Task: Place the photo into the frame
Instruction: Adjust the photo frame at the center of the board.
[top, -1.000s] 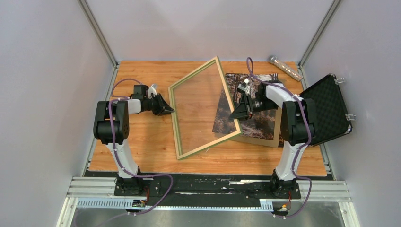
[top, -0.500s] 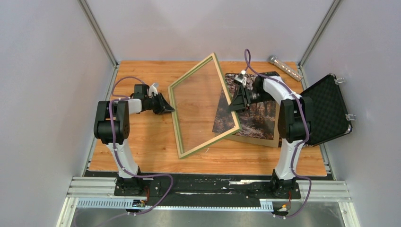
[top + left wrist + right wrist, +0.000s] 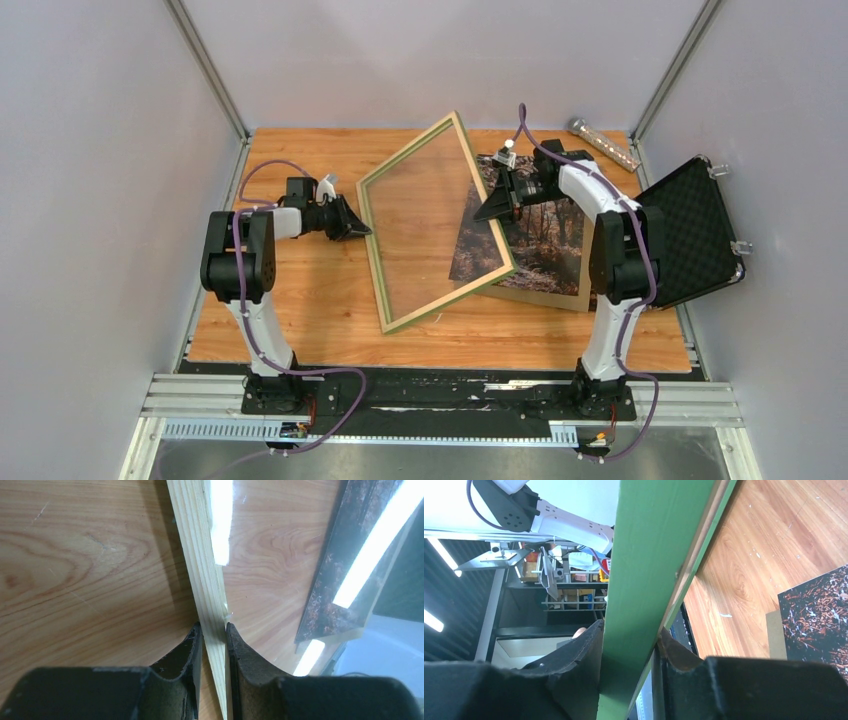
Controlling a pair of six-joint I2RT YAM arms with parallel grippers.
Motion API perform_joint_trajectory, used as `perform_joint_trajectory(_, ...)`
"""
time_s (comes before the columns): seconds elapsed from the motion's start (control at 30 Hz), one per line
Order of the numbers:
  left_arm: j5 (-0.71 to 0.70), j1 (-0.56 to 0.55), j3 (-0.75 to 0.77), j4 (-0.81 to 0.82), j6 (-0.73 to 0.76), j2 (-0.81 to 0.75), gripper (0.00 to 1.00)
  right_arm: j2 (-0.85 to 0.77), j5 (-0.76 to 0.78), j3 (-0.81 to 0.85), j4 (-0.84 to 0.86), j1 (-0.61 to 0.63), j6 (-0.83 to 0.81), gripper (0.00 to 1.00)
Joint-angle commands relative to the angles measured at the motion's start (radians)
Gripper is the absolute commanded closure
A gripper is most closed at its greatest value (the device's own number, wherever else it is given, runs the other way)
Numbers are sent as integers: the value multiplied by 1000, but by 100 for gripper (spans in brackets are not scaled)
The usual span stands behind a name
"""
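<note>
The frame (image 3: 445,300) hangs tilted above the table, pale wood side up, its glass showing the table beneath. My left gripper (image 3: 362,232) is shut on its left rail; the left wrist view shows both pads pressed on the pale rail (image 3: 202,555) at the gripper (image 3: 214,630). My right gripper (image 3: 482,215) is shut on the right rail, its jaws flanking the green face (image 3: 654,545) at the gripper (image 3: 629,635). The photo (image 3: 545,235), a brown-orange forest scene, lies face up on the table to the right, its left edge under the frame.
A brown backing board (image 3: 540,296) lies under the photo, its edge showing at the front. An open black foam-lined case (image 3: 690,235) stands at the right edge. A metal tube (image 3: 603,143) lies at the back right. Grey walls close in the sides.
My right gripper has slid along the frame's right rail toward the far side, loosening briefly and closing again. The frame and left gripper have barely moved.
</note>
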Motion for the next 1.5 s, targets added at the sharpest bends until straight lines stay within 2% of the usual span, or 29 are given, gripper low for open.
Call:
perform_joint_trajectory(0.0, -65, -15, 1, -25, 80, 49, 100, -95, -48, 6, 192, 3, 114, 73)
perform_joint_trajectory(0.1, -64, -15, 2, -24, 79, 47, 100, -100, -78, -12, 191, 3, 114, 77)
perform_joint_trajectory(0.17, -63, -14, 2, -25, 77, 43, 100, -107, -74, -20, 191, 3, 114, 75)
perform_joint_trajectory(0.5, -74, -15, 4, -41, 79, 23, 100, -141, 60, -21, 191, 2, 114, 49)
perform_joint_trajectory(0.6, -85, -15, 4, -51, 84, 12, 100, -150, 148, -20, 189, 1, 114, 45)
perform_joint_trajectory(1.27, -168, 1, 48, -189, 160, -43, 100, -118, 533, -99, 241, 25, 97, 38)
perform_joint_trajectory(1.47, -221, 15, 80, -263, 207, -54, 100, -100, 563, -126, 263, 66, 100, 37)
